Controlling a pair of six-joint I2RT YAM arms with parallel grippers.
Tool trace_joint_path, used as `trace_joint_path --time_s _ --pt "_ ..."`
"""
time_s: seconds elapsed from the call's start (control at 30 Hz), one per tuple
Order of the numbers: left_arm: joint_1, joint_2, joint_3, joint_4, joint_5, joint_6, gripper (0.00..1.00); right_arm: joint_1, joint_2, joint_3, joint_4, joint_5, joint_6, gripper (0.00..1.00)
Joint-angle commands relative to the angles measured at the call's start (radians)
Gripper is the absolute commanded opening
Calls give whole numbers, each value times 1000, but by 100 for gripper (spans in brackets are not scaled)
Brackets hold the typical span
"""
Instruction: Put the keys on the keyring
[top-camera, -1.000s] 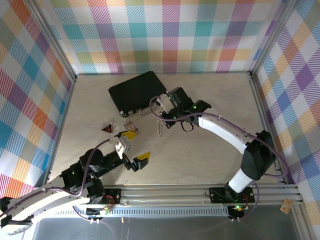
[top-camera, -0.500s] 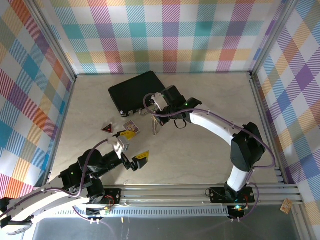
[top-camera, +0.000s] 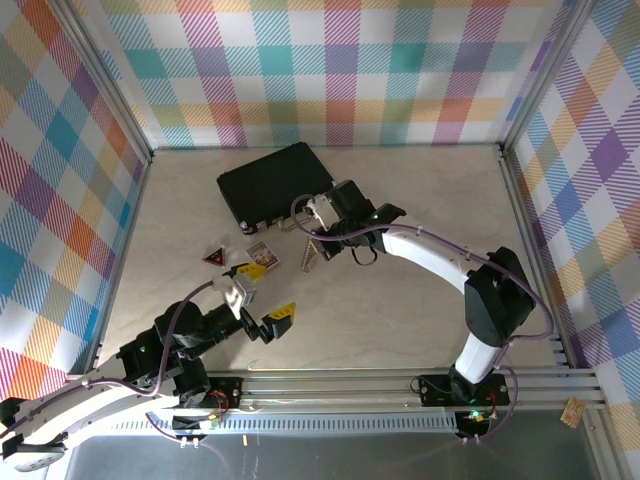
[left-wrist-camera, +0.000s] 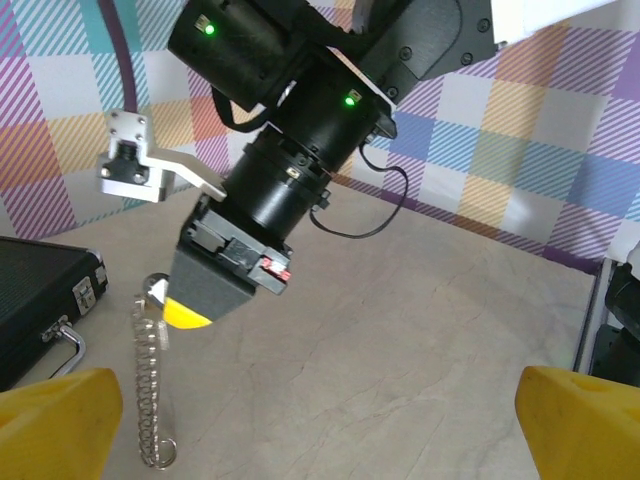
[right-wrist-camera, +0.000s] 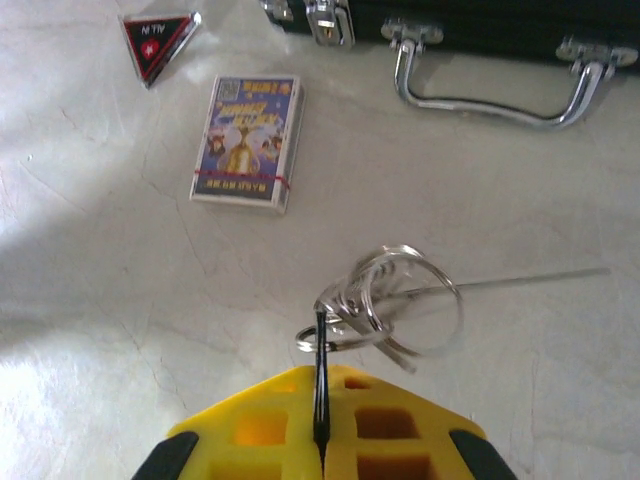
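pale table (top-camera: 400, 310); right wrist shows right jaws clamping keyring (right-wrist-camera: 395, 300); left jaws apart.

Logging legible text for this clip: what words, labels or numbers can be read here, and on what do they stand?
Triangular red-and-black tag: short white lettering, too blurred to read.
Small card box: yellow title above a cartoon figure, plus a code-like square in one corner; both too blurred to read.
Black case: no lettering visible.
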Motion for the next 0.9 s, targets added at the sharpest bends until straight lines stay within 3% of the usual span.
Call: trace_joint_path --time_s 0.0,0.87 --pt "-5 -16 -7 3 -13 -8 100 -9 -62 -29 6 -37 12 0" --pt "-5 -22 22 -29 -23 -6 100 -7 -157 -369 128 -152 107 0"
